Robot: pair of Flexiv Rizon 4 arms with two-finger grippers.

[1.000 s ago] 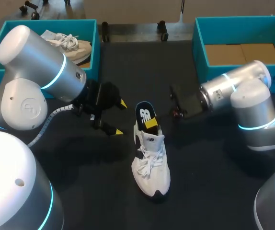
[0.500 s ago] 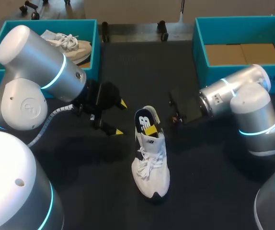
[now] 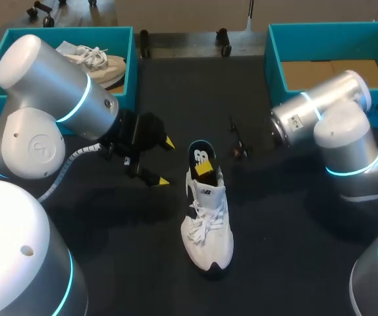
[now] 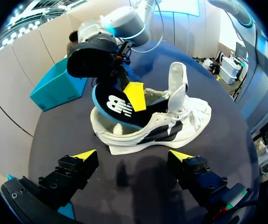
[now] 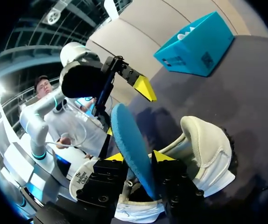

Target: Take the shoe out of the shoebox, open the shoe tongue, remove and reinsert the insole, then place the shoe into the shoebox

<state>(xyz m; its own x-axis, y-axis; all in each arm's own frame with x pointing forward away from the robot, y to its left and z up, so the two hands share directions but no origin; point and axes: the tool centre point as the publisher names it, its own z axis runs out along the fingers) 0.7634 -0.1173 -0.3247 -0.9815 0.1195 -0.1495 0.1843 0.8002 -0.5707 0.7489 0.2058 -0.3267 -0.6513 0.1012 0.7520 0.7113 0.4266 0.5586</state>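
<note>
My right gripper [image 5: 140,156] pinches the blue insole [image 5: 129,140], half out of the white shoe [image 3: 207,224] standing unheld on the table [image 3: 294,263], my left gripper [image 4: 133,155] spread empty beside it, so pulling could drag or tip the shoe over.

Insole [image 3: 201,155] upright in shoe [image 3: 209,230]
</note>
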